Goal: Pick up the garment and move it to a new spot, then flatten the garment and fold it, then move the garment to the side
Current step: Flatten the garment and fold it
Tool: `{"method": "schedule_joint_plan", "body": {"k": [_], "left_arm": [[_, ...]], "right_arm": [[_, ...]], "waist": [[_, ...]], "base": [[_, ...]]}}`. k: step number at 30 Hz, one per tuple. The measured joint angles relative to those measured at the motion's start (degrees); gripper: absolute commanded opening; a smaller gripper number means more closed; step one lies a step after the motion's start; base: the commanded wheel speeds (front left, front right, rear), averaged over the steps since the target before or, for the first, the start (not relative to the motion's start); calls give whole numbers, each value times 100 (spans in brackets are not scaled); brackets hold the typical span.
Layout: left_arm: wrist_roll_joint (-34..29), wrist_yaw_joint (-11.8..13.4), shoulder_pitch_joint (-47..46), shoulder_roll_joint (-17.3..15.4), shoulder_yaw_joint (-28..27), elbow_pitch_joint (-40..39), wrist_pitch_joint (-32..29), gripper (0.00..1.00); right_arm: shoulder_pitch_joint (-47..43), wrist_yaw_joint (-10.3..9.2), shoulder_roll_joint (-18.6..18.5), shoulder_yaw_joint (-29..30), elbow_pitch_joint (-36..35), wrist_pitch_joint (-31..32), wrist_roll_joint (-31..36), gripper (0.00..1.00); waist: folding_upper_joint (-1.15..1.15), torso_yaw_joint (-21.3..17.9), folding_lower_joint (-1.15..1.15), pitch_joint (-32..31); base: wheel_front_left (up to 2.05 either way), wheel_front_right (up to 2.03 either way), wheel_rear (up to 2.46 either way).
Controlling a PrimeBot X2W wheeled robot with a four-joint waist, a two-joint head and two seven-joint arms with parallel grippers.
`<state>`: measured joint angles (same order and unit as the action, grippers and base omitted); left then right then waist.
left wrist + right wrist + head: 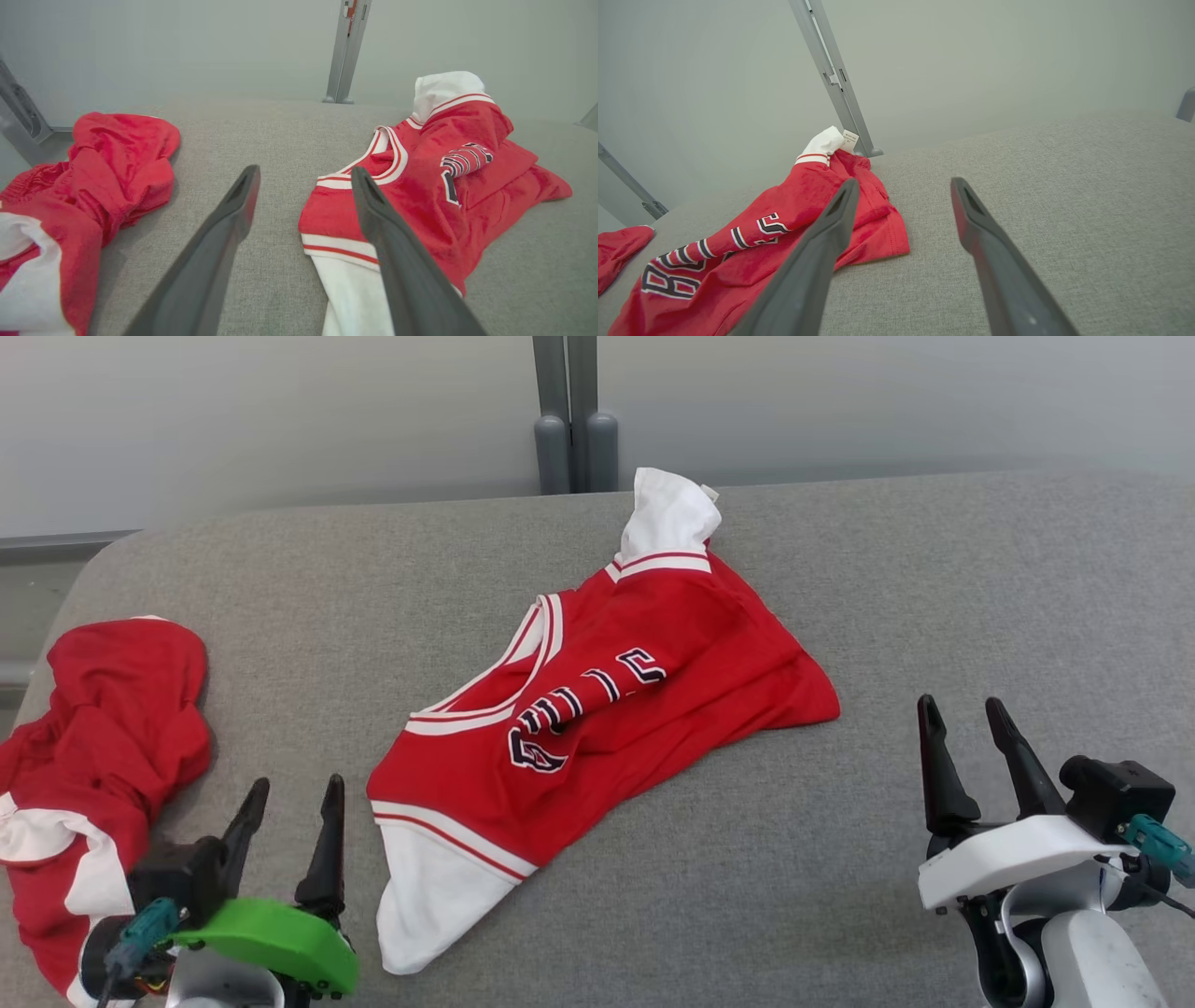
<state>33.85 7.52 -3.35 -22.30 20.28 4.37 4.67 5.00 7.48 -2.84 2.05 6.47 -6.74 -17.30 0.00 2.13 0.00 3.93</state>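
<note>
Your left gripper (294,786) and right gripper (962,702) both have fingers apart, holding nothing, flanking the crumpled red jersey (597,709) on the bench (934,597). Pinch 2 layers (it lies doubled over) and flattening fails; the left one may snag the other red garment (103,728).

i see a grey fabric surface (980,597): red jersey (653,709) crumpled at its middle, second red garment (121,709) bunched at its left edge.
</note>
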Motion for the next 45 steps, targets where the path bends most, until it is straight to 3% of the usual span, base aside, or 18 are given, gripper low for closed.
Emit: {"method": "schedule_joint_plan", "body": {"k": [3,6,18,28,41,42,44,45], "left_arm": [[-148,-3,-8,151,-109,258,690,100],[-272,-24,-64,238,-196,434,936,100],[-653,-370,-88,599,-531,576,1036,100],[-971,-701,-272,826,-703,522,1038,100],[-1182,-967,-444,1103,-872,806,1046,100],[-1190,-989,-444,1113,-887,824,1046,100],[-1215,-1004,-445,1129,-928,862,1046,100],[-1233,-1009,-445,1144,-949,879,1046,100]], "right_arm": [[-1,0,3,-51,10,-21,0,100],[-4,0,0,-76,15,-52,0,100],[59,0,-2,-341,299,-19,43,100],[1376,0,-621,-821,1589,732,-324,100],[2464,-1,-971,-1022,3329,1880,-1508,100],[2483,-1,-980,-1047,3362,1906,-1564,83],[2531,0,-1018,-1114,3408,1926,-1673,2],[2544,-1,-1034,-1139,3417,1925,-1730,0]], "waist": [[0,-46,0,19],[0,-83,0,41],[0,-125,0,114],[0,104,0,374],[0,720,0,762],[0,759,0,777],[0,839,0,807],[0,868,0,814]], "base": [[0,0,0],[0,0,0],[0,0,0],[0,0,0],[0,0,0],[0,0,0],[0,0,0],[0,0,0]]}}
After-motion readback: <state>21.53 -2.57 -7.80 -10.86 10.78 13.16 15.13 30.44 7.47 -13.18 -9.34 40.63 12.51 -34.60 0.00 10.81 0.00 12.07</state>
